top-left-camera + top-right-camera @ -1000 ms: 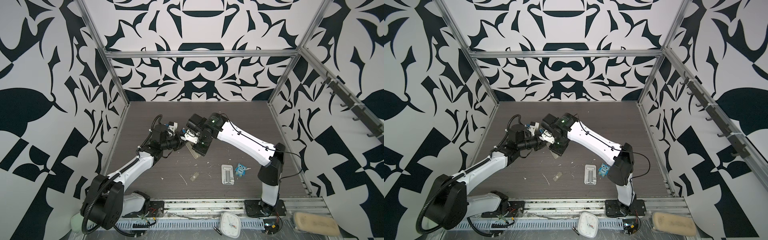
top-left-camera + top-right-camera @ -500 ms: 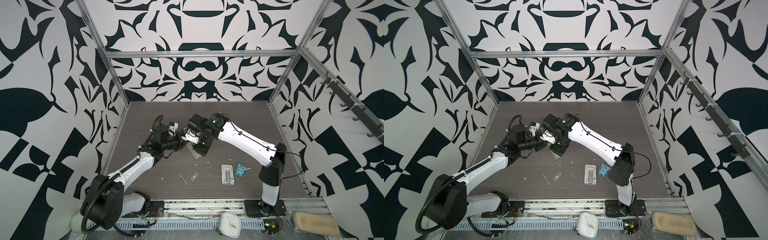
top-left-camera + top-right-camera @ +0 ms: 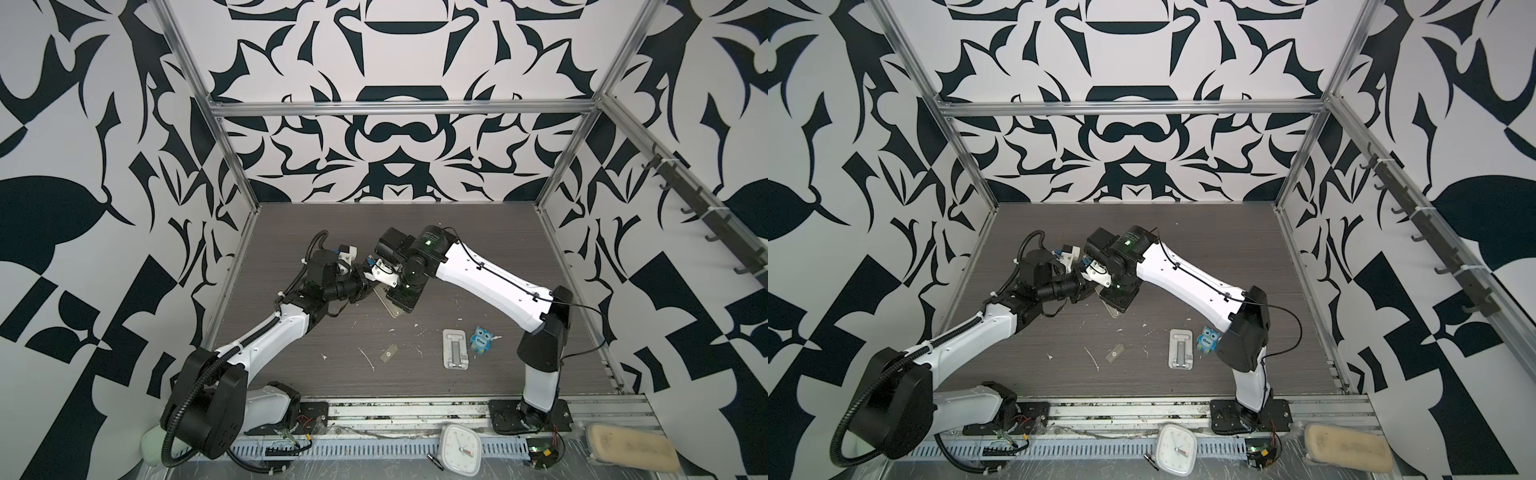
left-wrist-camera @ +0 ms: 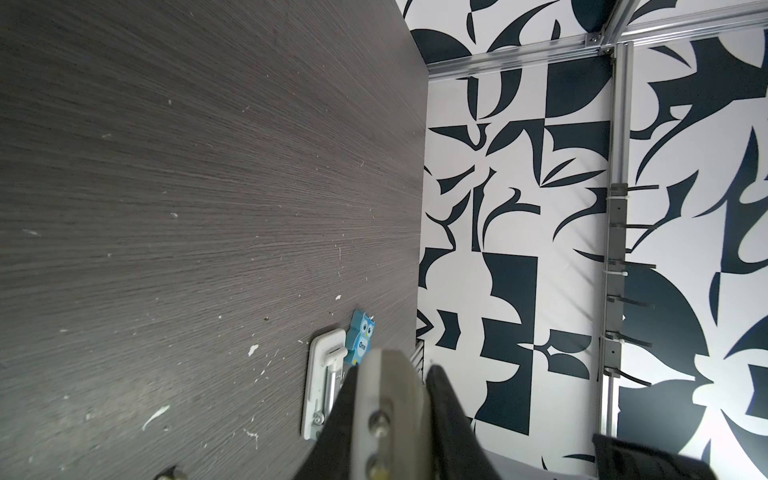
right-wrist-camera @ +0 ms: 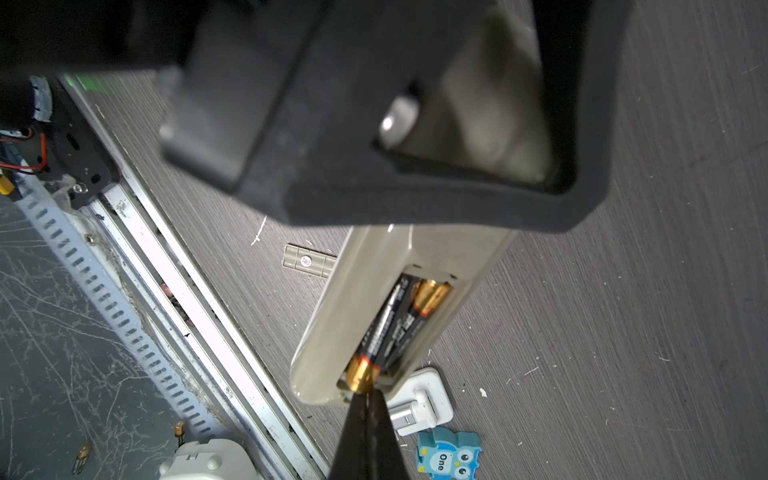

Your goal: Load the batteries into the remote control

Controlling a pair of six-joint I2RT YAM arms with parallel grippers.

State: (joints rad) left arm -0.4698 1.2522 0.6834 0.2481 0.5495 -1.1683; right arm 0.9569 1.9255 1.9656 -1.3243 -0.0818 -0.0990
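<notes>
Both top views are looking down from high at 6 o'clock toward 12 o'clock, covering the whole table [image 3: 478, 249]. Left wrist camera is skimming low, facing the owl toy [image 4: 362, 338] and stand [image 4: 316, 374] at the table's 4 o'clock. Right wrist camera is hovering close over the remote control [image 5: 361, 270], sharing both.

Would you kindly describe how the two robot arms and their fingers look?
Both arms have white link shells with black joints and bases. The left arm carries a thick black corrugated hose; the right arm has a thin black cable clipped along it and a green light. The fingers are black and tapered.
</notes>
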